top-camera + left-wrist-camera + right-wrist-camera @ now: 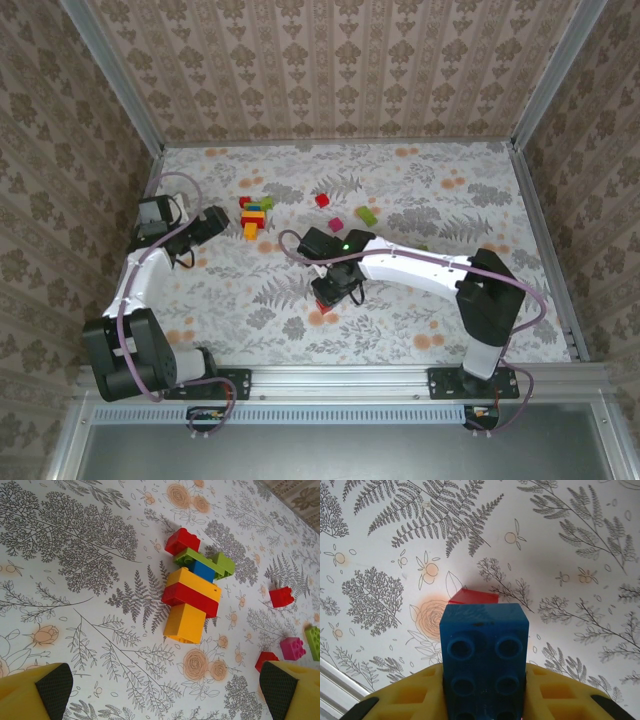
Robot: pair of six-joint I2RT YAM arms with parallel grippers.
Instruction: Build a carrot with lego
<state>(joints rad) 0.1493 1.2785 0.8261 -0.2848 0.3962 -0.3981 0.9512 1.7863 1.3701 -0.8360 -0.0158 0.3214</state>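
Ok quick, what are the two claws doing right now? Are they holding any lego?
Left claw: open, holding nothing.
Right claw: shut on a blue brick.

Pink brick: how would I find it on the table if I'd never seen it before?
Start at the flowered table and find the white right arm reaching toward the middle. Just beyond its dark wrist, toward the back wall, lie loose bricks, among them a red brick and a green brick. The pink brick is the one nearest the arm, and the only pink piece.
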